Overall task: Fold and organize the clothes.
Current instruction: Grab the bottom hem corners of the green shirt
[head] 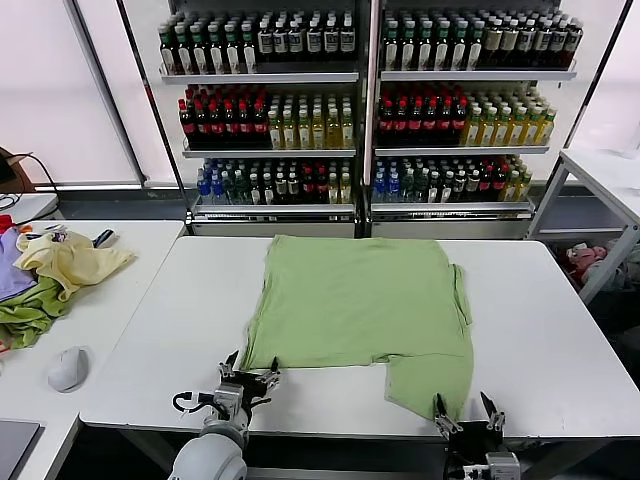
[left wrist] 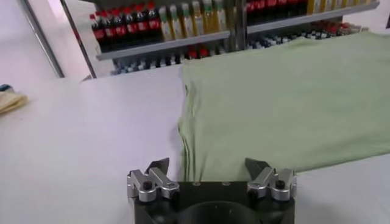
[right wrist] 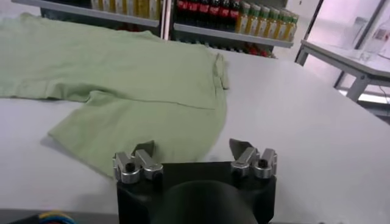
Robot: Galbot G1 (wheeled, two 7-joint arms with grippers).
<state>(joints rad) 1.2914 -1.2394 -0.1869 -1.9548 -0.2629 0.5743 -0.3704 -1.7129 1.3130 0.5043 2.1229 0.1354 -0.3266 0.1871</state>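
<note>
Green polo shirt (head: 360, 305) flat on white table (head: 560, 330), both grippers at near edge, nothing held.

Shirt lies spread w/ plain side up, mid-table, in front of the drinks shelves (head: 365, 100); a sleeve/flap sticks out toward the near edge on robot's right side, collar bit shows at the right edge of the fabric. Left gripper (head: 248, 372) sits at near table edge, just by shirt's near-left corner; fingers apart, empty – left wrist view shows hem just past the fingertips (left wrist: 159, 165). Right gripper (head: 468, 415) at near edge just by the protruding flap; fingers apart, empty, fabric just ahead of them (right wrist: 145, 148). Side table on the left (head: 100, 310): pale yellow garment (head: 70, 262), darker green cloth (head: 28, 315), grey mouse (head: 68, 368).
</note>
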